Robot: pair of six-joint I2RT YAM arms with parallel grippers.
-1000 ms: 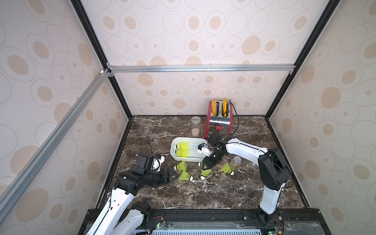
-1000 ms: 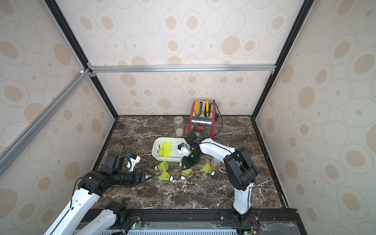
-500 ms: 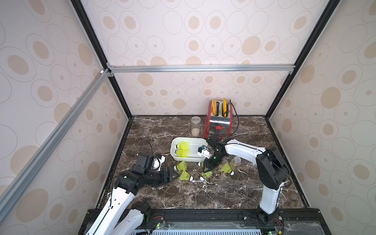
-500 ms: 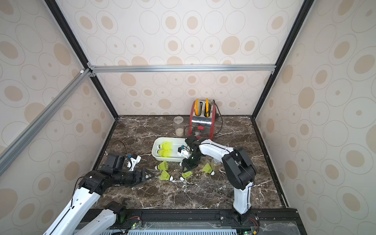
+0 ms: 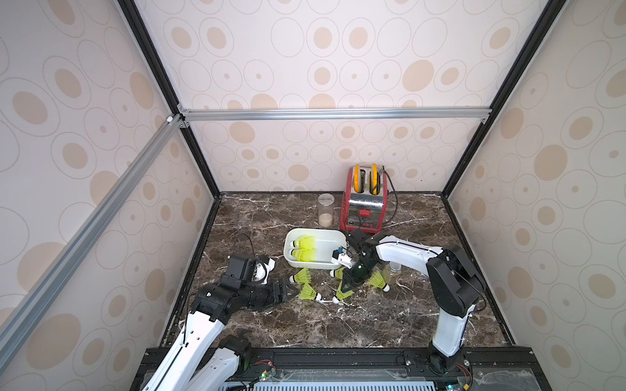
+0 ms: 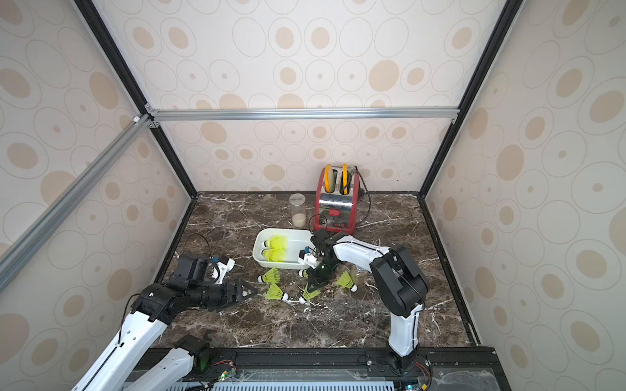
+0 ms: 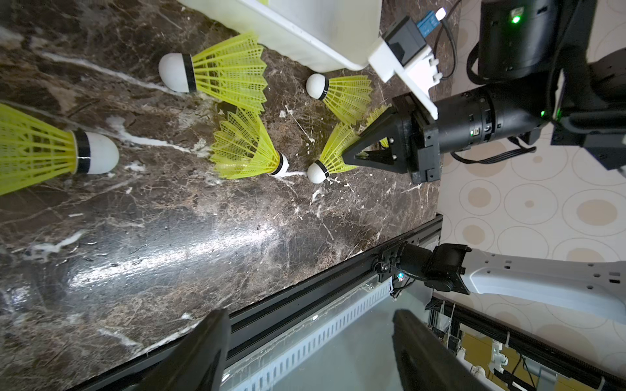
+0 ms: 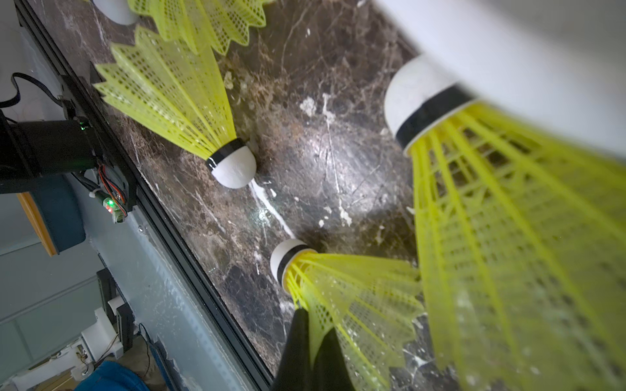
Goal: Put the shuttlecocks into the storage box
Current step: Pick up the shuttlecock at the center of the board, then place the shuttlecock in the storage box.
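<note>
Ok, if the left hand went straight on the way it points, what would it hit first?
Probably the shuttlecock lying just beyond the left hand, its flared skirt facing the hand. The hand's height above the marble tabletop is unclear, so it might pass over.

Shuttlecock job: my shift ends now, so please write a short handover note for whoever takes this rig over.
Right gripper: shut on the skirt of the held shuttlecock, which lies on the marble tabletop, not yet lifted.
Left gripper: open, empty, low near the loose ones.
Done: two boxed shuttlecocks show in the storage box.
Left: box the held one, then at least four loose shuttlecocks lying in front of the box.
</note>
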